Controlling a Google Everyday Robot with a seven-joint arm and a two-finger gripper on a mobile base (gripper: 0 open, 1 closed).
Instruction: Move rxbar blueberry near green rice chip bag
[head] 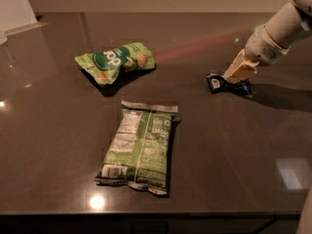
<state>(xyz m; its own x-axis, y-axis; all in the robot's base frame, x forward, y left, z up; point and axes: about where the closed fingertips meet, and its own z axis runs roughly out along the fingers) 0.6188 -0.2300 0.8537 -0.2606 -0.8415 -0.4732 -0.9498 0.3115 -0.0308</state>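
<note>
The rxbar blueberry (218,84), a small dark blue wrapper with a white patch, lies on the dark table at the right. My gripper (233,75) comes down from the upper right, and its tan tip grips the right end of the bar. The arm hides part of the bar. The green rice chip bag (116,61), bright green with a round dark logo, lies crumpled at the back left, far from the bar.
A larger flat green bag (139,147) with white text panels and a barcode lies in the middle front. The table's front edge (146,212) runs along the bottom. A pale wall panel (14,6) stands at the back left.
</note>
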